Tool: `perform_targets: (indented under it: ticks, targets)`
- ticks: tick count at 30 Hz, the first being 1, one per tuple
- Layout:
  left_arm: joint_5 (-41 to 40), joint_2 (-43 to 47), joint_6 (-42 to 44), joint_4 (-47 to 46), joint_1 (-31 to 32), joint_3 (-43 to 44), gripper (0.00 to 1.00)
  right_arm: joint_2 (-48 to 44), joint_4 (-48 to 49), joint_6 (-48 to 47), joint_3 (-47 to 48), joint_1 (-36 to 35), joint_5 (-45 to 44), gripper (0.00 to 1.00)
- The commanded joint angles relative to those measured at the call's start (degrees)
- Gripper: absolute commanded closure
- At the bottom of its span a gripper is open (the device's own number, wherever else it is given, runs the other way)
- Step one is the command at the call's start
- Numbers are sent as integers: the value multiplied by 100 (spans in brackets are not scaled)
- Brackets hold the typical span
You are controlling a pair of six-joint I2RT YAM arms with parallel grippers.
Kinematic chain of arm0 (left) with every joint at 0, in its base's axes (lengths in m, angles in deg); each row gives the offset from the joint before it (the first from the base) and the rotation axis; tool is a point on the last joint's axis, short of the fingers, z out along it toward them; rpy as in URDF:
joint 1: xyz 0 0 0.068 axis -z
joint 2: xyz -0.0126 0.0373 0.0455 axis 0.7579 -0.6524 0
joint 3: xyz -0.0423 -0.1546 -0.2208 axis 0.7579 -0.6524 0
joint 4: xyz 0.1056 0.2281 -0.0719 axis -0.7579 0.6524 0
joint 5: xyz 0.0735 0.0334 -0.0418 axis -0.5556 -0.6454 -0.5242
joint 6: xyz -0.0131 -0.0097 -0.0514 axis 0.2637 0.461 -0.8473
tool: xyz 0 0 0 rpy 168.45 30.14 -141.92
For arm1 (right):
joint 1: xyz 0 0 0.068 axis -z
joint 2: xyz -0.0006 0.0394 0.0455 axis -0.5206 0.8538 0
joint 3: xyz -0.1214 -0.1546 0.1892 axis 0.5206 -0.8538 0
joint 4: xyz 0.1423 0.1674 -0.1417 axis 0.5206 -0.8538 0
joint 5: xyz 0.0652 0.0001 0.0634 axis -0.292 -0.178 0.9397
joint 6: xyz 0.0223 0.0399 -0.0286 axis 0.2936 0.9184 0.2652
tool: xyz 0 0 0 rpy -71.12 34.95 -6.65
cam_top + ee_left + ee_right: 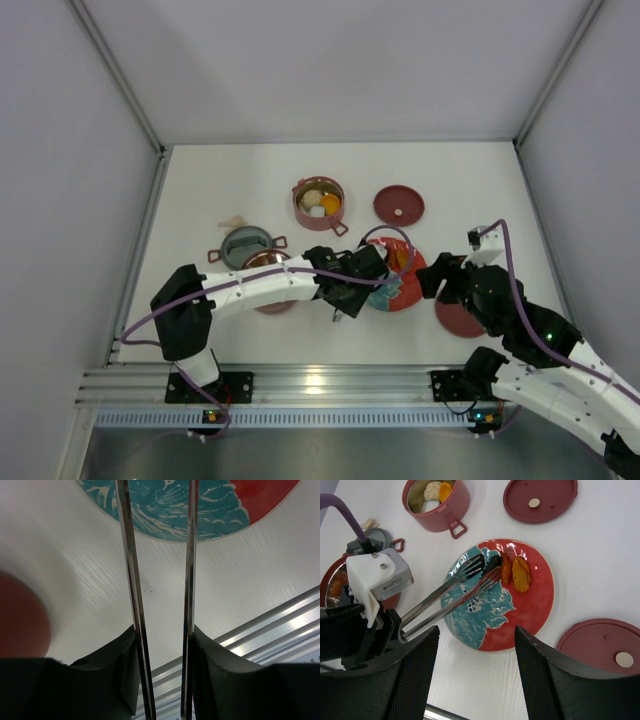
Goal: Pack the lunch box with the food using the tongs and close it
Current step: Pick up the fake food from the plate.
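Finding one: your left end effector (162,645) is pinching the tongs (445,597) near their joined end, pads pressed on both steel arms. The arms stand apart, so the tongs are not squeezed shut.

Finding two: your right end effector (476,630) is spread wide and carries nothing. It hangs just off the right edge of the plate (535,605).

Finding three, the relation that matters: in the right wrist view the tongs' long axis runs from lower left to upper right across the plate. The toothed tips sit at a dark piece (494,560), with two orange pieces (521,575) just beyond them to the right. I cannot tell whether the dark piece lies between the tips.

Finding four: the pink pot (440,515), already holding white and orange food, stands at the upper left, well apart from the plate. Two maroon lids (540,500) lie off on the counter (600,570).

Judgement: the left arm is nearer, and you need a squeeze on the dark piece before lifting.
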Motion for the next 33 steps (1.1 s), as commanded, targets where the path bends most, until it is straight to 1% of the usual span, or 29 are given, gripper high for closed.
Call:
perform_targets:
  ticks: [1,9,12,14,19,24,31,33]
  targets:
    - [-66,255,-19,-218,-37,-145,57,-86,-112,-15,122,-84,-99,39]
    - [-4,281,-46,-314,-46,-312,57,-77,-68,29,69,-84,-90,39]
    - [31,255,-37,-341,-46,-303,62,-85,-68,20,69,-93,-90,39]
    - [22,272,-37,-350,-46,-286,69,-77,-68,20,69,-84,-90,39]
    - [-4,386,-37,-297,-46,-250,79,-68,-59,29,78,-84,-90,38]
    - [-171,746,-107,-69,-46,-145,83,-50,-15,20,52,-93,-72,38]
    - [-470,1563,-221,502,-46,-109,83,11,46,3,43,-93,-37,38]
    - [-557,1888,-326,801,-46,-171,83,29,55,3,52,-84,-37,38]
